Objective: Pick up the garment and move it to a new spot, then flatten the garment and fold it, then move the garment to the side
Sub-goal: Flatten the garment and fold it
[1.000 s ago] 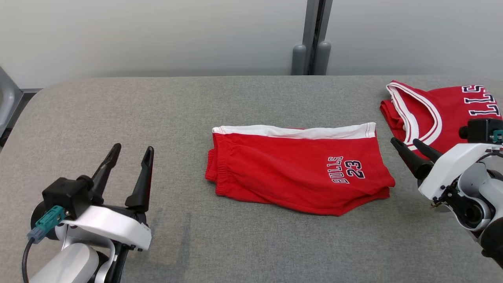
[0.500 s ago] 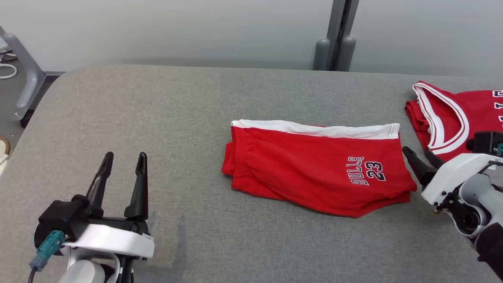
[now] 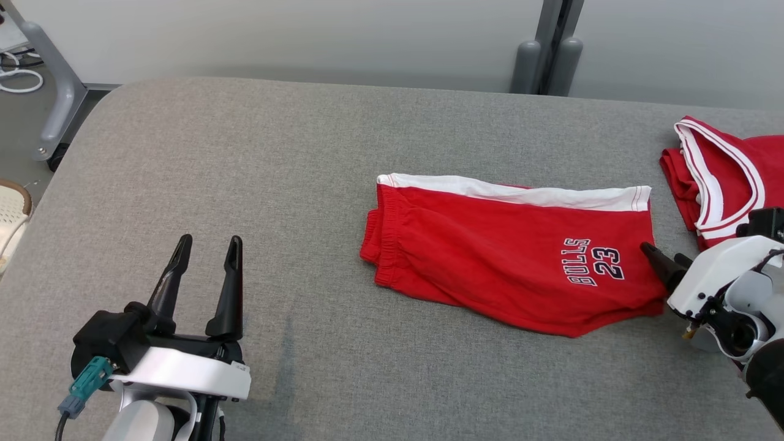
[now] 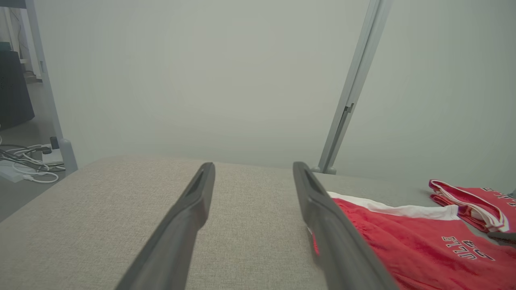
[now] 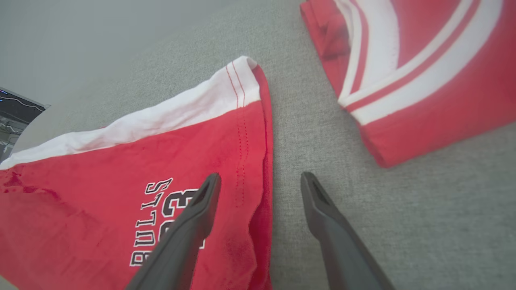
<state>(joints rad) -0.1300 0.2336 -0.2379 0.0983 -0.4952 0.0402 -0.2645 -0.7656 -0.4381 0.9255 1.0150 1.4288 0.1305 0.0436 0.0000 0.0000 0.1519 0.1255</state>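
The jersey [image 3: 729, 177] lies folded on the counter [image 3: 245, 153], just right of the shorts [image 3: 508, 251] and not touching them. The right claw [image 5: 260, 177] gapes empty over the shorts' right hem. The left claw [image 3: 209, 242], also spread and empty, sits well left of them. Folding looks done to me, or untouched.

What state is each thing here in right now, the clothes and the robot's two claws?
Shorts: folded, lying flat mid-table.
Jersey: folded, lying at the table's right end, apart from the shorts.
Left gripper: open, empty, over bare table.
Right gripper: open, empty, one finger over the shorts' edge, the other over table.
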